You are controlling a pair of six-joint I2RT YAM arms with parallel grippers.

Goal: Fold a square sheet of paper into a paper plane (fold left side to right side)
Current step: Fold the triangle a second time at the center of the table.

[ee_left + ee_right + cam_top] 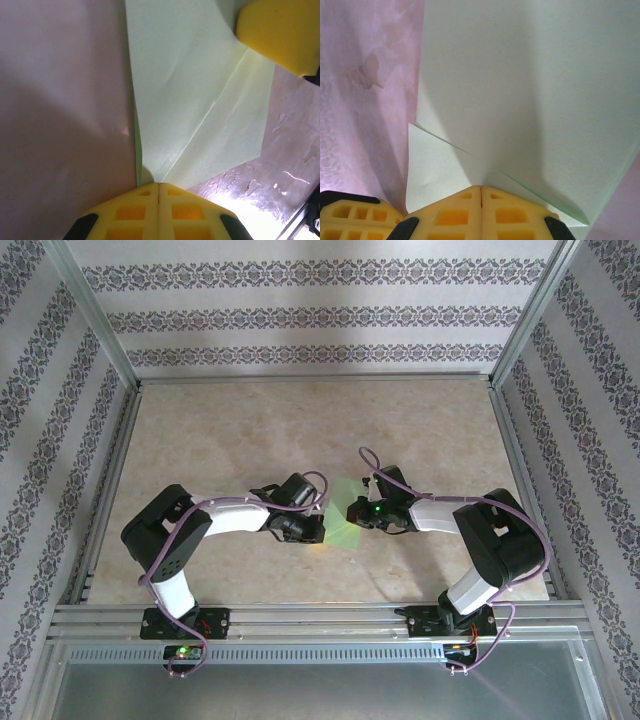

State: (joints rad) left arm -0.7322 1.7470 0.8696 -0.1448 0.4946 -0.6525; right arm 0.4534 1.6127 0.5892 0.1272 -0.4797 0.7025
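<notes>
1. Light-green, thin and matte, the square sheet of paper (343, 518) shows a sharp diagonal crease and overlapping triangular layers. It sits mid-table, over the glossy, marbled beige table (250, 430).
2. Yellow foam-like fingers (145, 200), moulded with square recesses, belong to the left gripper (318, 530) at the sheet's 9 o'clock. They are pressed together, pinching a paper corner that fans out toward 12 and 1 o'clock.
3. At the sheet's 3 o'clock, the right gripper (350, 512) is likewise clamped on the paper, which spreads toward 12 o'clock from its tips.
</notes>
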